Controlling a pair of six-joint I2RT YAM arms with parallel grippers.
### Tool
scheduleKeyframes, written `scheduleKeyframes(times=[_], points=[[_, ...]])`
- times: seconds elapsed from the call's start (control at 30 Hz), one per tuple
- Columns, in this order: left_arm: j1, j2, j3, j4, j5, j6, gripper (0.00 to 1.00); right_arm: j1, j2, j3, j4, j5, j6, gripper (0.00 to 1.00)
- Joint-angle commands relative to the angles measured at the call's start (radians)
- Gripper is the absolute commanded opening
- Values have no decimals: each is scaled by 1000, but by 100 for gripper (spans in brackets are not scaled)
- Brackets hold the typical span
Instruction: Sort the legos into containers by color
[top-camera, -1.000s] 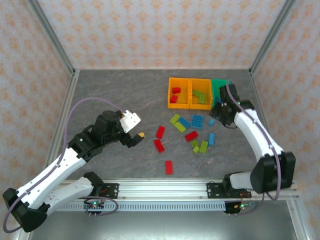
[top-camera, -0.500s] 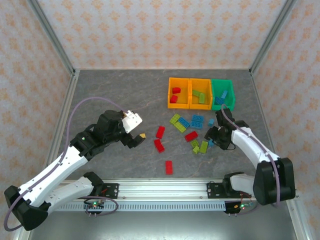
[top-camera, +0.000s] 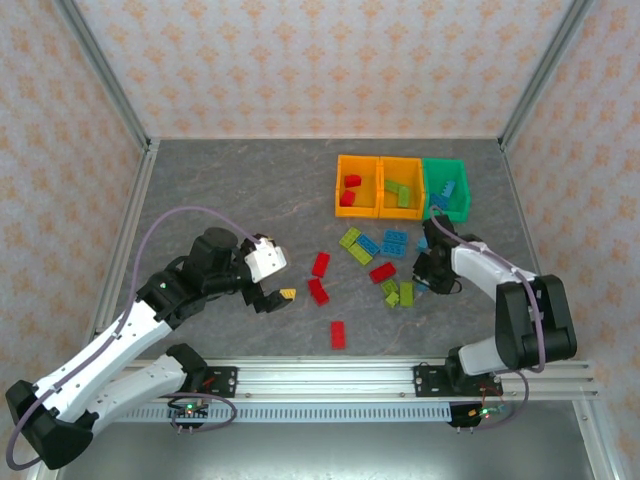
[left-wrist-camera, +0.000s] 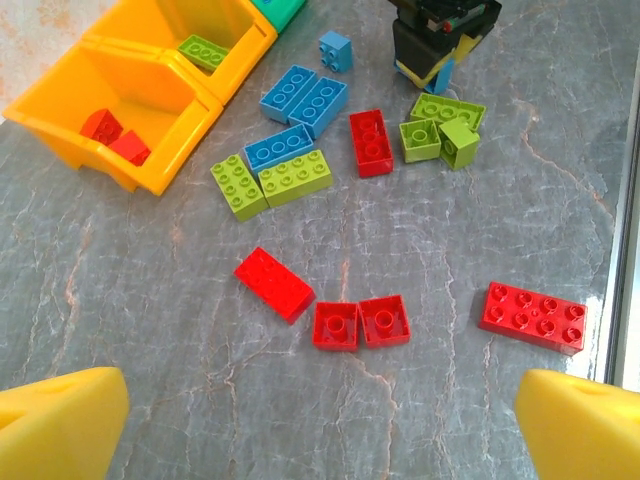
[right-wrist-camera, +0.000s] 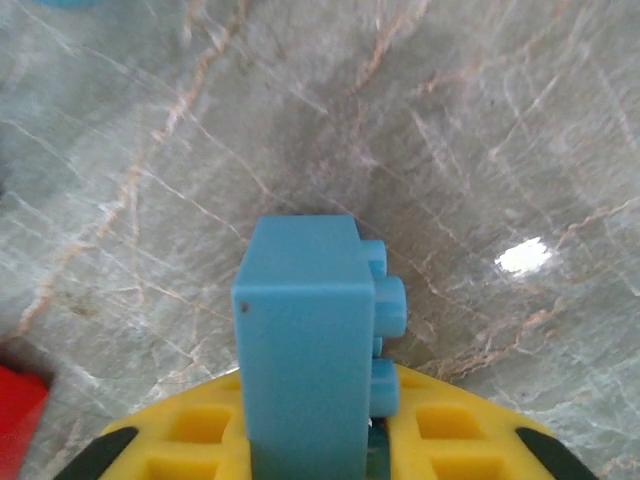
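Lego (right-wrist-camera: 305, 330), blue, pinched in right jaws, plain from wrist camera.

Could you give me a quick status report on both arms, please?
Left gripper open, empty, near red bricks. Right gripper shut on blue brick. Lime bricks close beside it, green bin beyond.

Legos (top-camera: 382, 272) lie scattered on the table (top-camera: 230, 190) before the containers (top-camera: 402, 161).
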Motion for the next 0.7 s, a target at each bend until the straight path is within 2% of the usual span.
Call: scheduleKeyframes(times=[0.0, 0.13, 0.23, 0.4, 0.57, 0.67], points=[[8, 13, 10, 2, 16, 23, 100, 5, -132, 21, -36, 98, 19, 16], [8, 18, 12, 4, -16, 19, 100, 5, -283, 99, -45, 224, 15, 16], [8, 15, 12, 8, -36, 19, 100, -2, -253, 221, -1, 298, -41, 16], [8, 8, 10, 2, -105, 16, 100, -59, 66, 508, 30, 387, -198, 15], [8, -2, -2, 10, -230, 8, 100, -113, 386, 797, -16, 384, -275, 14], [8, -8, -8, 17, -262, 8, 100, -127, 536, 946, -69, 349, -301, 18]])
